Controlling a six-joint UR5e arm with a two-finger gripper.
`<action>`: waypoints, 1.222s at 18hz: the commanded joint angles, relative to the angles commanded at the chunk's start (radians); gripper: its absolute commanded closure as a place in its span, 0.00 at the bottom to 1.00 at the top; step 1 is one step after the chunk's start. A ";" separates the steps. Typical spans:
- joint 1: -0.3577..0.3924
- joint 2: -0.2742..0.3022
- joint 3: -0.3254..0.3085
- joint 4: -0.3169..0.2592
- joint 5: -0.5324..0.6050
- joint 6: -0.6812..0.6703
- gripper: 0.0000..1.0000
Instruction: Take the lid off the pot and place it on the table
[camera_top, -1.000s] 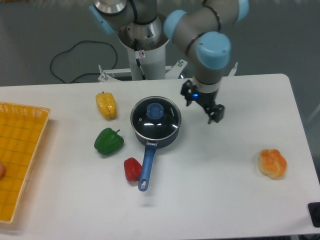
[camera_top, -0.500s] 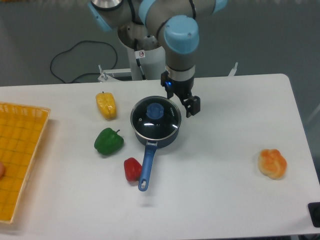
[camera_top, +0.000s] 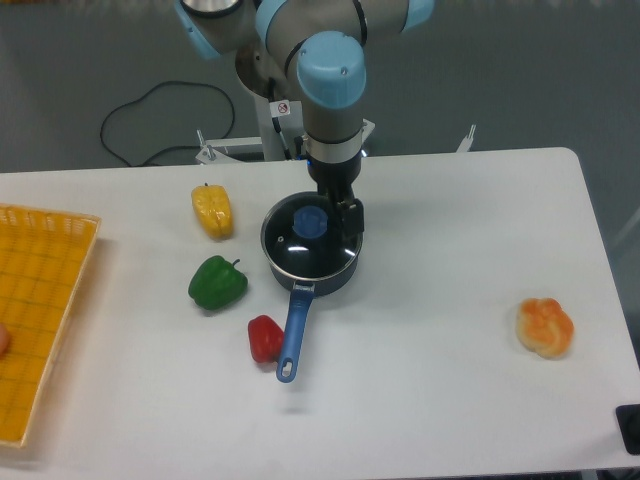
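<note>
The dark pot (camera_top: 322, 284) with a long blue handle (camera_top: 292, 332) stands on the white table (camera_top: 440, 390), left of centre. The clear glass lid (camera_top: 296, 249) with its blue knob (camera_top: 309, 220) sits on the pot. My gripper (camera_top: 336, 208) hangs over the pot's far right rim, just right of the knob and apart from it. Its fingers look spread and hold nothing; one fingertip (camera_top: 352, 217) shows over the lid's right edge.
A yellow pepper (camera_top: 212, 211), a green pepper (camera_top: 217, 283) and a red pepper (camera_top: 264, 338) lie left of the pot. An orange bun-like item (camera_top: 545, 327) lies at the right. A yellow grid tray (camera_top: 35, 300) sits at the left edge.
My gripper has moved left from the table right of the pot to above the pot's right rim, beside the knob. The pot and lid have not moved.
</note>
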 joint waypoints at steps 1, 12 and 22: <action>-0.005 -0.005 -0.008 0.005 0.002 0.020 0.02; -0.009 -0.020 -0.029 0.031 -0.002 0.038 0.02; -0.029 -0.026 -0.041 0.034 -0.003 0.028 0.03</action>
